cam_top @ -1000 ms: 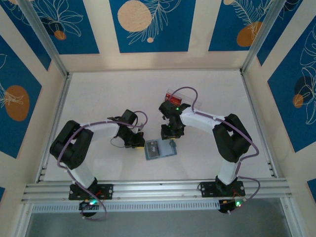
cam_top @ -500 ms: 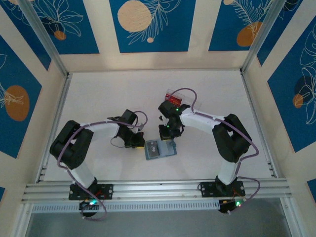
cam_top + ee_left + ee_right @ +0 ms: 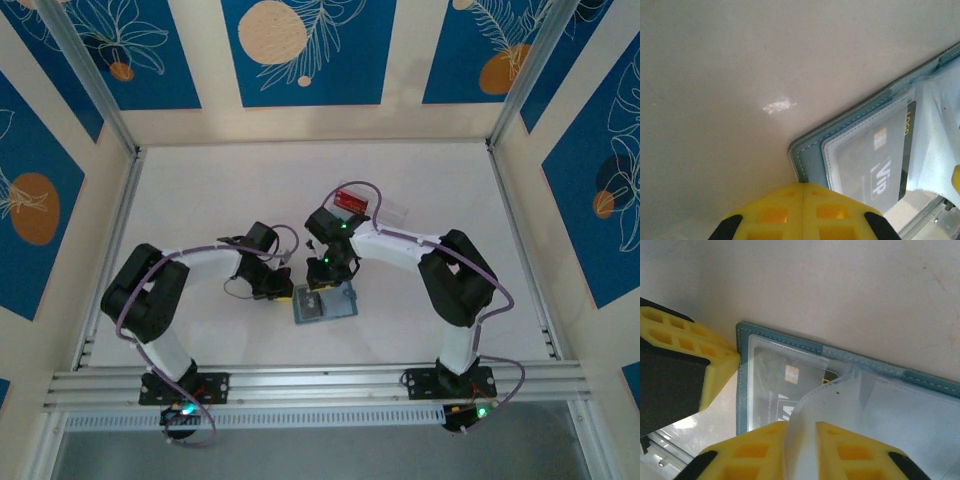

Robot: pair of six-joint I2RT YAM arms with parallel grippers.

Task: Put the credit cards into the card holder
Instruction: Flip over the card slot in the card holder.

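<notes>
1. Nearest the arm bases, the card holder (image 3: 322, 305) lies open and flat on the white worktop (image 3: 220, 200), between the two arms.
2. A dark card (image 3: 887, 160) marked "VIP" sits inside one of its clear pockets, on the side towards the left arm.
3. The left tool (image 3: 284, 293) is clenched, its yellow fingers (image 3: 802, 205) pressed together. Its tip rests against the holder's left edge, at the corner beside the dark card; I cannot tell whether it pinches the cover.
4. The right tool (image 3: 328, 282) hangs over the holder's far edge, just beside the left tool.
5. A clear sleeve leaf (image 3: 805, 420) curls up from the holder and stands in the narrow gap between the right tool's yellow fingers (image 3: 855, 450). I cannot tell whether they pinch it or only flank it.
6. Farther back, well apart from the holder, a clear tray (image 3: 392, 211) holds something red (image 3: 351, 199).
</notes>
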